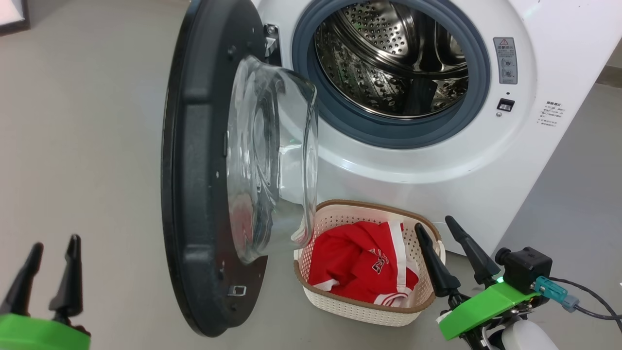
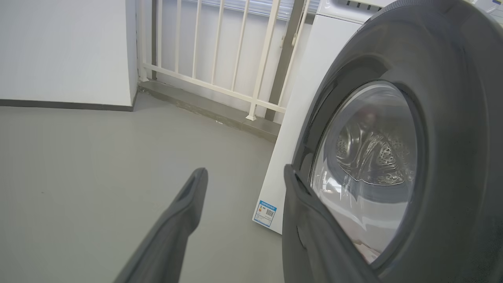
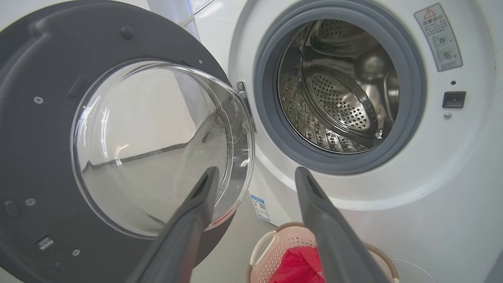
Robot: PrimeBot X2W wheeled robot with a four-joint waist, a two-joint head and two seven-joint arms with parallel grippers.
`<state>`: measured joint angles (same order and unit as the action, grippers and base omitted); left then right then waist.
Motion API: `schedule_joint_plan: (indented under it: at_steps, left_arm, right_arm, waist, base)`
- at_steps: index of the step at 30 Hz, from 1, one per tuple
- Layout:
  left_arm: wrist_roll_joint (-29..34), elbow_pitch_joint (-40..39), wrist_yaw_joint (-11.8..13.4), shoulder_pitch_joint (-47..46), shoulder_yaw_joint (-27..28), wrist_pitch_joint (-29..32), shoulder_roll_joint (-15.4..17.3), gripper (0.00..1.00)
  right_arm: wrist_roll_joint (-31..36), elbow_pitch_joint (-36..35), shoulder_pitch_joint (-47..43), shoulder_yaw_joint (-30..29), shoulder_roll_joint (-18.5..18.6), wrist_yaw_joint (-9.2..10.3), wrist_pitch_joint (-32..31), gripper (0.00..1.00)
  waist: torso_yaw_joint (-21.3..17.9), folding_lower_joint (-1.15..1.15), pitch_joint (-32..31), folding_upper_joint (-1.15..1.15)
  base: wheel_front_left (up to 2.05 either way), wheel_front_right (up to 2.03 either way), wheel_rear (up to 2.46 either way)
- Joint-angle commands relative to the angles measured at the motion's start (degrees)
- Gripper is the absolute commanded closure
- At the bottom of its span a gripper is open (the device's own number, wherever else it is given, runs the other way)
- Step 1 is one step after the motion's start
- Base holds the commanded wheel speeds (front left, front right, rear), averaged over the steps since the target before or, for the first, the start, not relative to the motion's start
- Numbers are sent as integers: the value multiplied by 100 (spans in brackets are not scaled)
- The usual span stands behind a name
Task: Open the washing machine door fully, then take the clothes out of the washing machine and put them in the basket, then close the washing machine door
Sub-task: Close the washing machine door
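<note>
While both arms sit low with their fingers pointing up, the left end effector (image 1: 56,242) holds its tips a little apart and grips nothing, poised over the grey floor (image 1: 87,146). The washing machine door (image 1: 194,170) stands swung open to its right, apart from it. The right end effector (image 1: 434,222) is spread just as wide and is also empty. Its left fingertip shows just beside the right rim of the basket (image 1: 359,311), which rests on the floor to its left, in front of the washing machine (image 1: 437,165). Red clothes (image 1: 354,262) with white trim lie in the basket. Beyond the fingertips shows the perforated steel drum (image 1: 388,63).
</note>
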<state>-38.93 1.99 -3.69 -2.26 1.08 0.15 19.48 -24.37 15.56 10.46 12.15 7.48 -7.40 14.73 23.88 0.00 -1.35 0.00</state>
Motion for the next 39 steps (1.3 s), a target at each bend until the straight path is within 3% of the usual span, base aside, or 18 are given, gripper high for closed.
schedule_joint_plan:
  at_steps: [1, 9, 19, 39]
  left_arm:
    - [113, -90, 66, -121, 194, -132, 147, 0]
    - [908, -123, 383, 209, -18, -874, 54, 0]
    - [1421, -383, 815, 625, -127, -1264, -112, 0]
    - [1404, -430, 913, 687, -197, -1285, -153, 0]
  right_arm:
    - [-14, -166, 61, 109, 3, -9, 27, 0]
    - [-6, -206, 111, 106, 40, -9, 27, 0]
    - [5, -207, 128, 142, 82, -9, 27, 0]
    - [-12, -193, 85, 176, 94, -9, 27, 0]
  waist:
    - [-1, 0, 3, 0]
    - [-54, 0, 94, 0]
    - [-117, 0, 142, 0]
    - [-146, 0, 71, 0]
  base:
    - [0, 0, 0]
    - [0, 0, 0]
    - [0, 0, 0]
    - [0, 0, 0]
